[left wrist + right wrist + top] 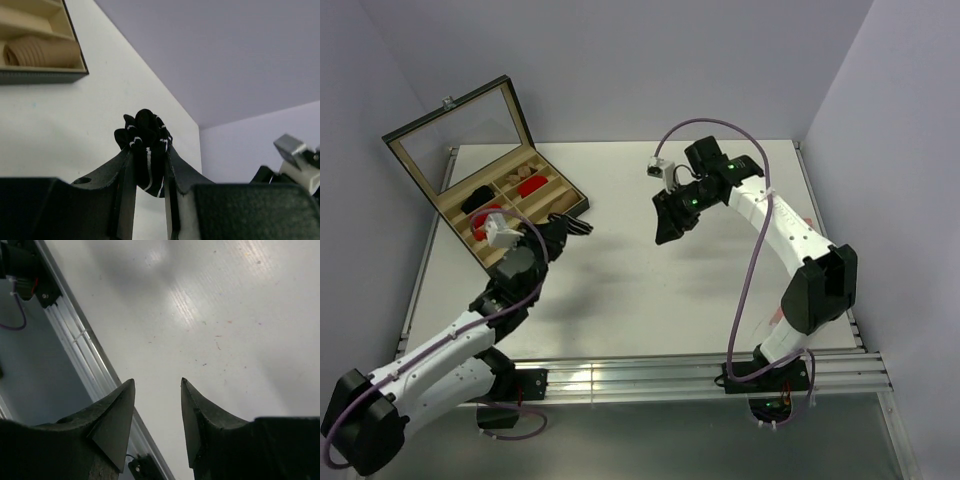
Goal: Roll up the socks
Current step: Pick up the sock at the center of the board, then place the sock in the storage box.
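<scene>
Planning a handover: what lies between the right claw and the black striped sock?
Only bare table separates the open right claw from the black striped sock, as the top view shows.

Soft knitted black sock (145, 131), smooth white tabletop (225, 315) (faint sheen, fine specks)

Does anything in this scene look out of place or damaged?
Nothing stands out. The black striped sock sits bunched in the left gripper, the right gripper hangs open and empty, and the box stands open.
</scene>
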Motion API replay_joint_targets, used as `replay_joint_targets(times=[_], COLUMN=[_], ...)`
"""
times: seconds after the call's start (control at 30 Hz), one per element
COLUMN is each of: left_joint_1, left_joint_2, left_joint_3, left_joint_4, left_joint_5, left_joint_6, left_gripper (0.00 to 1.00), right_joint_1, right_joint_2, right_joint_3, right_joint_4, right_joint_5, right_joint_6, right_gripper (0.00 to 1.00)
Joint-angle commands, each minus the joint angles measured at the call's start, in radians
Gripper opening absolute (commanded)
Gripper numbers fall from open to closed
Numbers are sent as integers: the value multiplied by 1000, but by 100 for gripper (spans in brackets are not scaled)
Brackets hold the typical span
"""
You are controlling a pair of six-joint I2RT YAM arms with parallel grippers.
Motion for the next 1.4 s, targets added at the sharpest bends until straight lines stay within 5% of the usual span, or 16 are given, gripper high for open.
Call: replay_joint_targets(times=[0.0, 0.2, 0.57, 1.37], left_joint_1=[138, 359, 568, 629], left_joint_2=[29, 108, 203, 453], left_joint_3=[76, 107, 58, 27], left_joint_4=[-4, -26, 22, 2], left_joint_5=[114, 148, 70, -24], left_joint_6=[75, -4, -173, -414], left_gripper=[0, 0, 0, 0], right_joint_1=[-32, -127, -180, -220], right_joint_2=[-47, -80, -146, -116], right_joint_3=[41, 14, -58, -63], right_joint_4=[31, 85, 139, 122], right_joint_5=[49, 64, 70, 27], right_joint_6=[-28, -50, -90, -131], right_gripper=[49, 49, 49, 48])
